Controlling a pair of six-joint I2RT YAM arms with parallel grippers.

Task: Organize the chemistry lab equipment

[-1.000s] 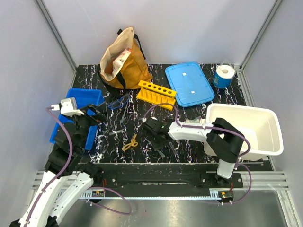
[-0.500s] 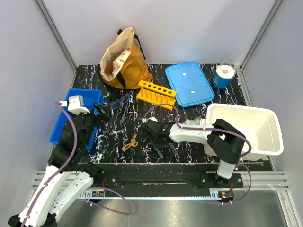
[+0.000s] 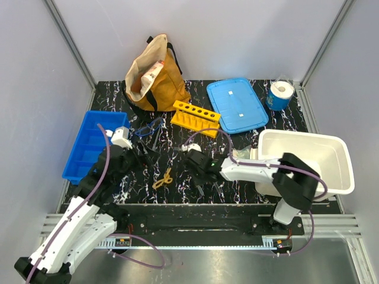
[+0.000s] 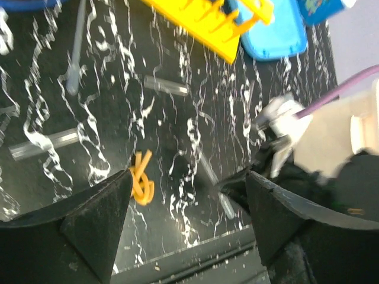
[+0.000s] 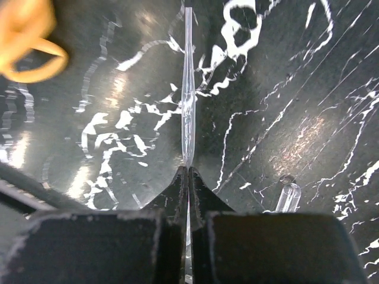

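- The right claw (image 5: 188, 173) is clenched on one end of a thin clear tube (image 5: 188, 94). The tube's long axis runs straight out from the fingertips over the dark marbled desk (image 5: 284, 89), free end pointing away from them.
- The tube sits close to the desk's near edge, roughly midway along it. The yellow loop (image 5: 23, 41) is near on one side and a second tube (image 5: 288, 196) lies apart on the other, with bare desk around them.
- The left claw (image 4: 188, 177) is released, its fingers spread wide with nothing between them (its camera sees the loop and the right claw below).
- The top view shows the goggles (image 3: 148, 127) left of centre, the blue bin (image 3: 89, 142) at the left edge and the white tub (image 3: 308, 157) at the right edge.
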